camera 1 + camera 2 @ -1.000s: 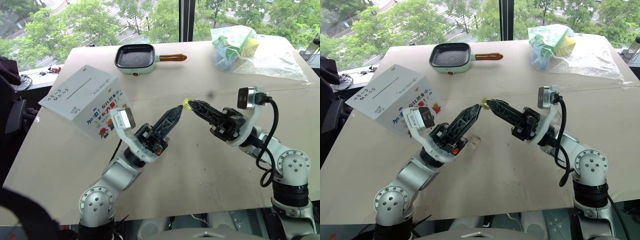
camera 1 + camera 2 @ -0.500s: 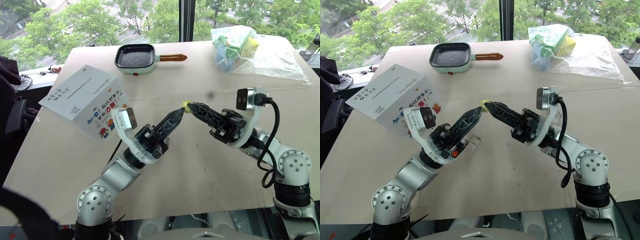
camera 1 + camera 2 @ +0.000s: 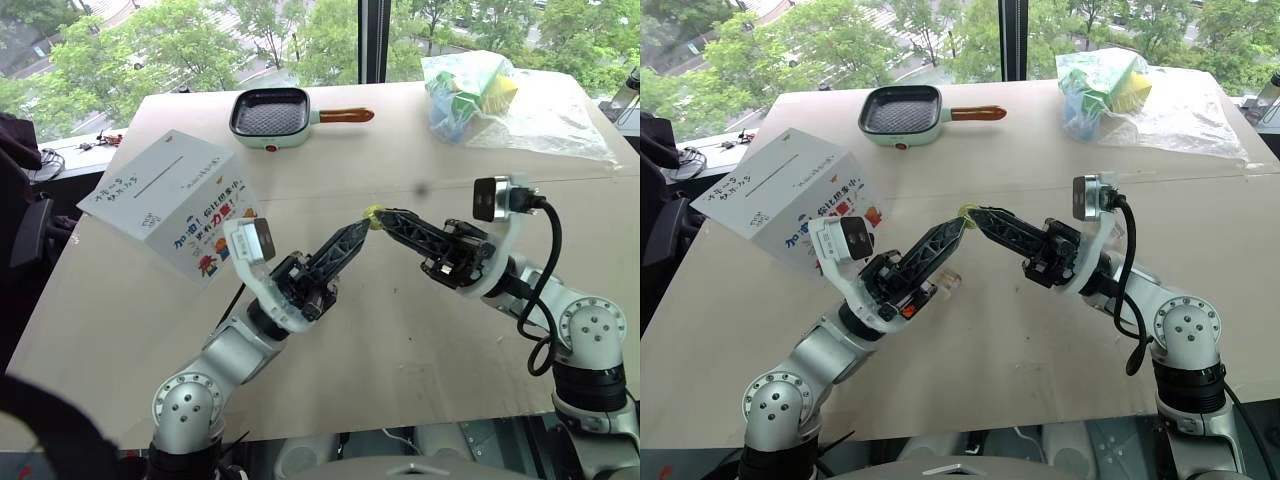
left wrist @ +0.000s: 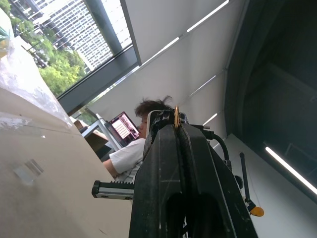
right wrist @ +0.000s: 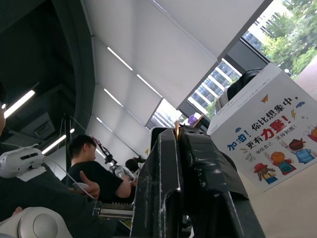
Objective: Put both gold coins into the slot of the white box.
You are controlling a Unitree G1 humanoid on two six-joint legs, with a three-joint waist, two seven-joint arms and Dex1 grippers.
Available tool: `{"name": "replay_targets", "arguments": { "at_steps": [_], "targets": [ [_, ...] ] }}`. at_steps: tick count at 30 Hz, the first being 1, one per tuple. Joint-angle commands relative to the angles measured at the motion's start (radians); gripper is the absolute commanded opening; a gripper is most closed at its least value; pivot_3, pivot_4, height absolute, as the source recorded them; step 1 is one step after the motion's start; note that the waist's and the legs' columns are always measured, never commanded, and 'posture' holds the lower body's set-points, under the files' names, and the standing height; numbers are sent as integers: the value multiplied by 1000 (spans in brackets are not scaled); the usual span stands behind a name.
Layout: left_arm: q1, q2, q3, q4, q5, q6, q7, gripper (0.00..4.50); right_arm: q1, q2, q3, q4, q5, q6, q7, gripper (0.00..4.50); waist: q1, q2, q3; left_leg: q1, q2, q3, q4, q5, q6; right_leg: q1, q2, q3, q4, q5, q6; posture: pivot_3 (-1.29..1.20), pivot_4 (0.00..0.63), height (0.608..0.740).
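The white cardboard box (image 3: 170,205), roughly cube-shaped with cartoon figures and blue and red lettering on its near side, is resting tilted near the left edge of the pale wooden worktop (image 3: 400,340). Its plain white upper face is carrying the slot (image 3: 160,174), a long thin dark slit beside small handwriting. One gold coin (image 3: 372,212), a tiny shiny yellow-gold disc, is showing edge-on above the middle of the worktop, well apart from the box and to its right. The left gripper (image 3: 360,229) and the right gripper (image 3: 382,214) are meeting tip to tip at this coin, both sets of jaws closed on it, each reaching up and inward from its own side. In each wrist view the coin is appearing as a thin gold sliver standing between the tips of the black jaws. A small clear plastic piece (image 3: 951,280) is lying on the worktop just beneath the left gripper. Open worktop is extending in front of the grippers and between them and the box. A pale green square grill pan with a brown handle (image 3: 272,116) is sitting near the far edge, and a clear plastic bag of coloured items (image 3: 490,95) is occupying the far right corner. A second coin cannot be identified.
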Motion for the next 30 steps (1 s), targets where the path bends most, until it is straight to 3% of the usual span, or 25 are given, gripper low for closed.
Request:
{"name": "replay_targets", "arguments": {
  "at_steps": [1,9,13,20,21,23,30],
  "targets": [
    [-6,-4,-9,12,14,-5,23,39,-26,0,34,-44,28,15,32,0,1,0,0,0,0,0,0,0,0,0,0,0,0,0,0,0,150,721],
    [-7,10,-14,8,3,12,-21,39,-26,-3,38,-42,25,15,35,0,1,0,0,0,0,0,0,0,0,0,0,0,0,0,0,0,150,721],
    [-11,2,-16,25,8,3,23,1161,-27,-5,40,-42,23,13,38,0,2,0,0,0,0,0,0,0,0,0,0,0,0,0,0,0,150,721],
    [-6,-1,-16,24,-9,4,16,1161,-26,-7,44,-44,23,12,39,0,1,0,0,-1,0,0,0,0,0,-1,0,0,0,0,0,0,150,721],
    [-4,-2,-16,23,-10,4,14,647,-26,-7,44,-45,23,12,39,0,1,0,0,-1,0,0,0,0,0,-1,0,0,0,0,0,0,150,721],
    [-2,-1,-16,21,-11,4,8,84,-25,-8,45,-46,23,12,39,0,1,0,0,-1,0,0,0,0,0,-1,0,0,0,0,0,0,150,721],
    [-1,1,-21,20,-9,7,3,84,-23,-10,45,-48,23,12,38,0,1,0,0,-1,0,0,0,0,0,-1,0,0,0,0,0,0,150,721]
  ]
}}
